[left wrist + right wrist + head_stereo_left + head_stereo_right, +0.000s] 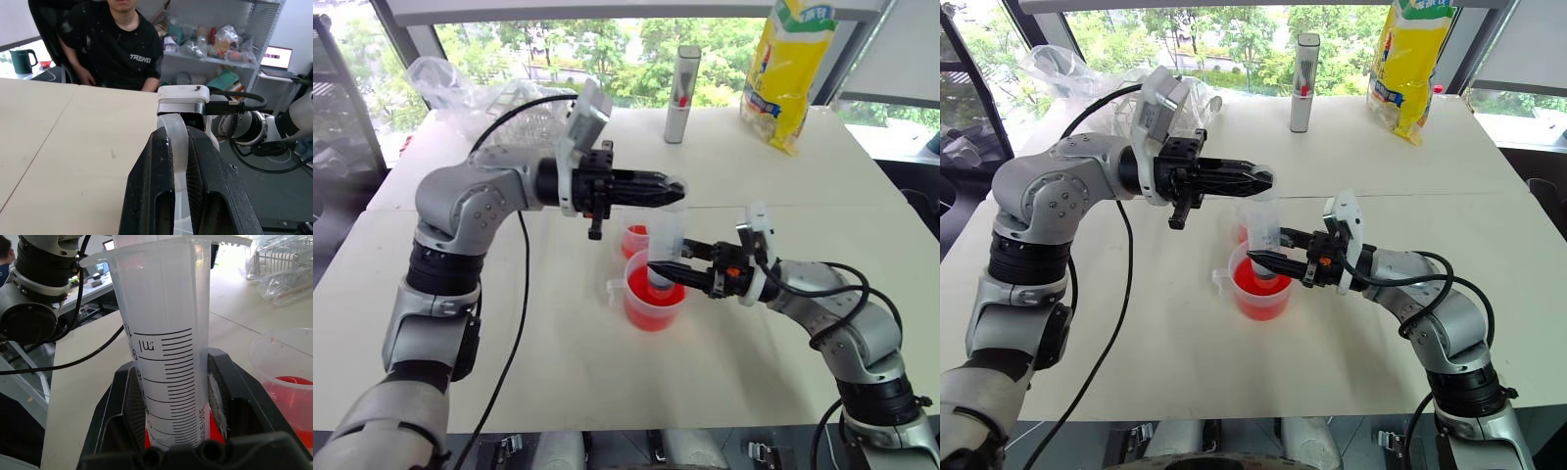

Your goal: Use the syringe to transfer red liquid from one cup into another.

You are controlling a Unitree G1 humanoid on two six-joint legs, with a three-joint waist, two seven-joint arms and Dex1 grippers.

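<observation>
A large clear syringe with printed graduations stands upright, its lower end inside the handled beaker, which holds red liquid. My right gripper reaches in level from the right and is shut on the syringe barrel just above the beaker rim. My left gripper comes in level from the left and is shut on the white plunger top. The smaller cup stands just behind the beaker with some red liquid in it; it also appears beside the barrel.
At the table's far edge stand a white tube-shaped bottle and a yellow bag; a crumpled clear plastic bag over a wire rack lies far left. A seated person in a black shirt is beyond the table's side.
</observation>
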